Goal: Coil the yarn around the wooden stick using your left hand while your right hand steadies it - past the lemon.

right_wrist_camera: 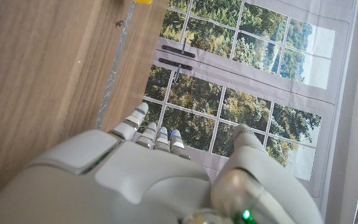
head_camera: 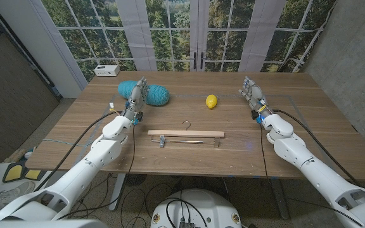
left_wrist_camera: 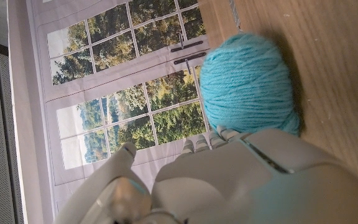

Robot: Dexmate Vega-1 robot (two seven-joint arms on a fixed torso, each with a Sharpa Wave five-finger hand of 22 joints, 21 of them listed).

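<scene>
Yarn point(head_camera: 146, 92), a teal skein, lies on the far left part of the wooden table point(head_camera: 296, 142), its long axis running across our view, well left of the lemon point(head_camera: 211, 101). Our left hand point(head_camera: 135, 100) stands directly in front of it, fingers raised and apart, holding nothing; from the left wrist view the yarn point(left_wrist_camera: 247, 81) sits just past the fingertips, though we cannot tell whether they touch it. The wooden stick appears to be the bar of a clothes hanger point(head_camera: 185, 134) with a wire hook and clips, lying crosswise near the table's middle, closer to us than the lemon. Our right hand point(head_camera: 253, 92) is raised at the far right, fingers apart and empty, well apart from the hanger. We judge the left hand nearer the yarn. Behind the table stand tall windows onto trees; a small white box point(head_camera: 107, 70) sits on the table's back left corner.
</scene>
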